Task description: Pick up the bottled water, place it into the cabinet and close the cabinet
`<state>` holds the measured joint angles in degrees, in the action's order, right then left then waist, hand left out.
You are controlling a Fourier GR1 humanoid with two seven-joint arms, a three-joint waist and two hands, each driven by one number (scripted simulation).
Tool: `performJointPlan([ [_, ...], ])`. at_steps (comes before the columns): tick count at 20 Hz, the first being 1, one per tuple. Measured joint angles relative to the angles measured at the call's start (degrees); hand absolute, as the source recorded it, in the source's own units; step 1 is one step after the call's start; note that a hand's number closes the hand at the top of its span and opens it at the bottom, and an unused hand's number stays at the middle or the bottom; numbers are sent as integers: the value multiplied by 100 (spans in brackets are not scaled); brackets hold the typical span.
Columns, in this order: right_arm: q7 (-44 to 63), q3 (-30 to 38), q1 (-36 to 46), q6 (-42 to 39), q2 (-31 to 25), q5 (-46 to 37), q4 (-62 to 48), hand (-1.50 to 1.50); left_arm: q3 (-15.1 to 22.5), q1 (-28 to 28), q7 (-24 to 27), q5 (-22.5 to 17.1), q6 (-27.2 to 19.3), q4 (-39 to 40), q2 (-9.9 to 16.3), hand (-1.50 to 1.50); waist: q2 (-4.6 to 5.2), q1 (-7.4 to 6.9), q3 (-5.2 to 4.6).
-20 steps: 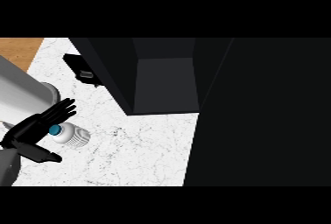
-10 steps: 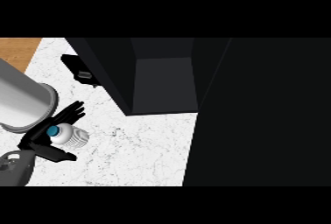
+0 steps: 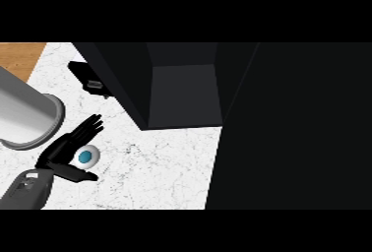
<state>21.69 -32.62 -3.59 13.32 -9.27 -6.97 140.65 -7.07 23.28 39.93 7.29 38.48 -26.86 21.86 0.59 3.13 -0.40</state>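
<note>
The bottled water (image 3: 87,156) is tipped on the white marble counter (image 3: 160,172), seen from above as a white round with a blue cap. My left hand (image 3: 62,151) is against its left side. The fingers (image 3: 87,129) stretch straight past the bottle towards the cabinet, and the thumb (image 3: 78,175) reaches round its near side. The hand is open. The dark cabinet (image 3: 181,83) stands at the back middle, with black shadow filling everything to its right. My right hand does not show.
A large grey cylinder (image 3: 25,118) stands on the counter just left of my hand. A small black object (image 3: 88,78) sits beside the cabinet's left wall. Wooden floor (image 3: 18,56) shows past the counter's far left corner.
My left hand has slid to the right and down, and its thumb has come round the bottle's near side. The bottle has shifted slightly right with it. My grey forearm now shows at the lower left.
</note>
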Motion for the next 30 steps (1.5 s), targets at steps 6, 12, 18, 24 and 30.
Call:
performJointPlan([
  [6, -59, -52, -15, 42, -92, 16, -13, -150, 186, 168, 147, -40, 69, 163, -64, 150, -11, 2, 15],
  [12, -86, -21, -11, 116, -176, 28, -2, -150, 676, 187, 682, 267, -277, -199, -148, 150, -27, -33, 10],
  [18, -12, -16, -50, 222, -254, 36, 28, -150, 630, 67, 1263, 263, -1428, -315, -604, 150, -50, -123, 18],
  [24, 77, -22, 25, 353, -258, 34, 10, -150, 73, -63, 1297, -173, -3029, -617, -1593, 150, -85, -245, 32],
  [30, 190, -161, 33, 474, -281, -16, 36, -150, 392, -104, 826, -924, -3455, -1303, -2042, 150, -93, -270, 36],
])
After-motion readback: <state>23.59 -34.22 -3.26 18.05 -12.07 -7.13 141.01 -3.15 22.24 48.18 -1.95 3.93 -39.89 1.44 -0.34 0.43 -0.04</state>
